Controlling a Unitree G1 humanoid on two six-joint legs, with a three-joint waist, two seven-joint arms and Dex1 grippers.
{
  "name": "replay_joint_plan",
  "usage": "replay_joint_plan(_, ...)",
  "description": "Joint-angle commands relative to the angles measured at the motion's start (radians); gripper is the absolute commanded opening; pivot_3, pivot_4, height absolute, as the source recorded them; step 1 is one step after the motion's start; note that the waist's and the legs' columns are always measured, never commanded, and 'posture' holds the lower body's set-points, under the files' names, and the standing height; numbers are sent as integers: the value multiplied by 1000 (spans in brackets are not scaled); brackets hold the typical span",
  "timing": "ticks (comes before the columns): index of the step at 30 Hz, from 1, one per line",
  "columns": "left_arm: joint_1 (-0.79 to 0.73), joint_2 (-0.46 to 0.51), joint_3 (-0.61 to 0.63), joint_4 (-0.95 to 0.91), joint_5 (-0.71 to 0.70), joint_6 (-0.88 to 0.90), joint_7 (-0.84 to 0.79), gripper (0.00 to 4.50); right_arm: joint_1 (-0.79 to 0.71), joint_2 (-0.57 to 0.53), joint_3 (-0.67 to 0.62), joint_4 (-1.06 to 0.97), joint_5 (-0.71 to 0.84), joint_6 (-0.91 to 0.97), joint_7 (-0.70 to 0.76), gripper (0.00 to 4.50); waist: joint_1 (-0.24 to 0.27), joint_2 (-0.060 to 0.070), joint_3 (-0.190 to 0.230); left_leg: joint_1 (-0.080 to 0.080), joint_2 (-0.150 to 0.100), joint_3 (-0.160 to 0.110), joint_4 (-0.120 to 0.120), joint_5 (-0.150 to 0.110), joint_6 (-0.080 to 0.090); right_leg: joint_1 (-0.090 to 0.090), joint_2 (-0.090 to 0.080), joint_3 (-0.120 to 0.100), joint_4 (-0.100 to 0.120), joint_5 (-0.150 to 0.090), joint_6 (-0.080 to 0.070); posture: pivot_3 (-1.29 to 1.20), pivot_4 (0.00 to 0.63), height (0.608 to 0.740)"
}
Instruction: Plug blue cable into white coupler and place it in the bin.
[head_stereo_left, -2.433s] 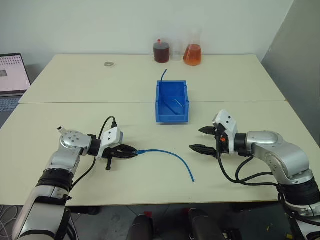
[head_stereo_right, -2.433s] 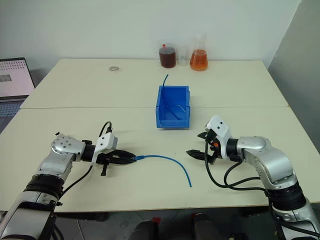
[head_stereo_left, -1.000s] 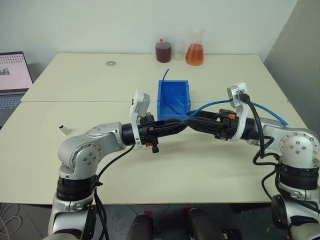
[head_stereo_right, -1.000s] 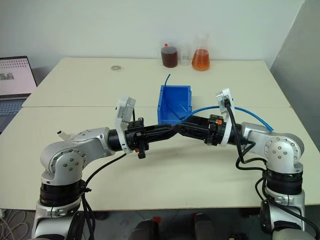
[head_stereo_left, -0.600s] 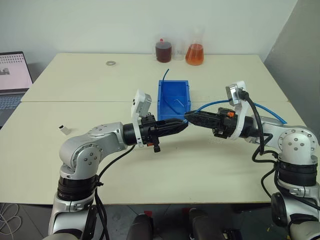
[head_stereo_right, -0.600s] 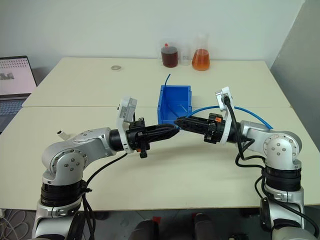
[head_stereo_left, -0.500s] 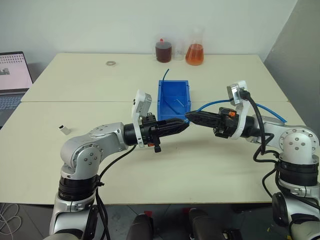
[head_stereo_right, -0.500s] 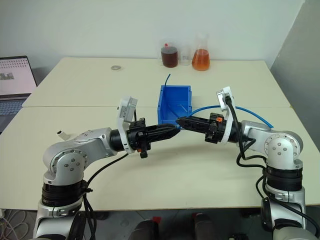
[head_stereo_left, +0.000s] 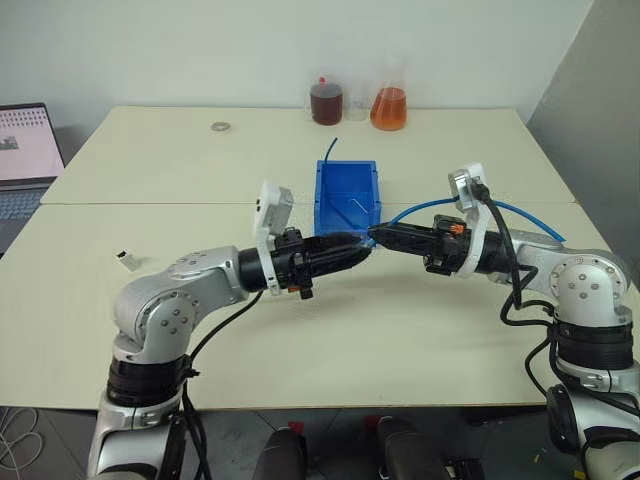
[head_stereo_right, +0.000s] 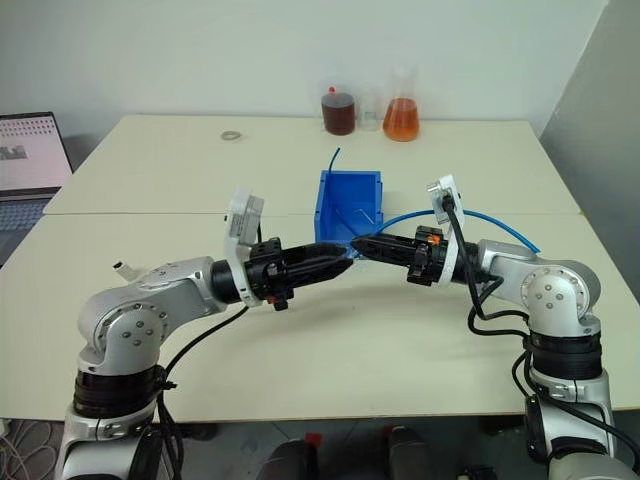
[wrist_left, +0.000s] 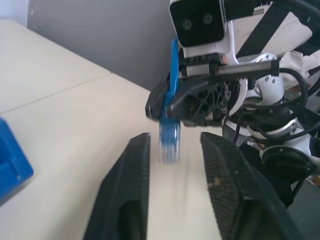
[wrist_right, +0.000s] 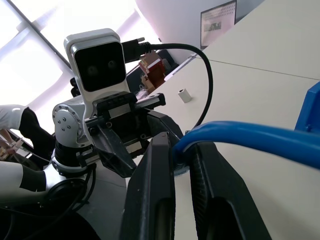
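From the head camera, the two arms meet over the near half of the tabletop (head_stereo_left: 150, 160), just in front of the bin (head_stereo_left: 346, 197). The right gripper (head_stereo_left: 378, 236) points left, its fingers pressed together on the cable (head_stereo_left: 520, 211) close to its plug. From there the cable arcs up and to the right over the right forearm and drops behind it. The left gripper (head_stereo_left: 352, 252) points right, its tip just beside the right one, fingers parted. The bin sits at mid-tabletop, open top up, with a dark blue stub (head_stereo_left: 328, 148) rising at its far rim. The coupler (head_stereo_left: 125, 259) lies alone on the tabletop far to the left, well apart from both grippers. At the far edge stand a dark bottle (head_stereo_left: 324, 101) and an orange flask (head_stereo_left: 387, 104), with a small ring (head_stereo_left: 217, 127) to their left. A laptop (head_stereo_left: 25, 150) sits past the tabletop's left edge.

In the left wrist view, the two fingers (wrist_left: 127, 200) stand spread, and the cable's plug (wrist_left: 169, 140) hangs between their tips, touching neither as far as I can tell. The right gripper (wrist_left: 167, 107) holds the cable just above the plug.

In the right wrist view, the fingers (wrist_right: 160, 185) pinch the cable (wrist_right: 240, 136) at its end. The left gripper (wrist_right: 131, 150) faces them, and the coupler (wrist_right: 184, 94) is on the tabletop behind it.
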Motion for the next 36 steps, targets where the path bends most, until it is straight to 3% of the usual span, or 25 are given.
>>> replay_joint_plan(1, 40, 66, 61, -75, -48, 5, -19, 2672, -56, -16, 5, 24, -29, -35, 38, 141, -2, 0, 0, 0, 0, 0, 0, 0, 0, 0, 0, 0, 0, 0, 0, 0, 150, 740)
replay_joint_plan(5, 114, 138, 101, -102, 5, -31, 4, 3467, -87, -22, 23, 63, -64, -52, 73, 141, -3, 0, 0, 0, 1, 0, -1, 0, 0, 0, 0, 0, -1, 0, 0, 0, 150, 740)
replay_joint_plan(10, 296, 182, 123, -118, 243, -183, 125, 4477, -123, -25, 51, 122, -125, -95, 123, 141, -4, 0, 0, 1, 1, 1, -1, 0, 0, 0, 0, 1, -2, 0, 0, 0, 150, 740)
replay_joint_plan(16, 533, 10, 191, -132, 506, -286, 496, 4477, -142, -2, 71, 159, -166, -117, 155, 141, 1, 0, 0, -1, 1, 0, -2, 0, 0, 0, -1, 0, -5, 0, 0, 0, 150, 740)
replay_joint_plan(19, 580, -87, 231, -86, 634, -346, 676, 4477, -151, 5, 89, 181, -188, -131, 178, 141, 6, 0, 0, -1, 1, 1, -2, 0, 0, 0, -2, 1, -6, 1, 0, 0, 150, 740)
replay_joint_plan(26, 488, -197, 354, 132, 738, -426, 900, 4477, -183, 32, 110, 230, -233, -157, 209, 141, 22, 0, 0, -1, 1, 0, -1, 0, 0, 0, -1, 0, -6, 1, 1, 0, 150, 740)
replay_joint_plan(36, 164, -158, 398, 576, 727, -589, 906, 4477, -175, 30, 111, 214, -248, -143, 216, 141, 26, -2, -1, -1, -1, 0, -1, 0, 0, 1, -2, -1, -6, 2, 1, 0, 150, 740)
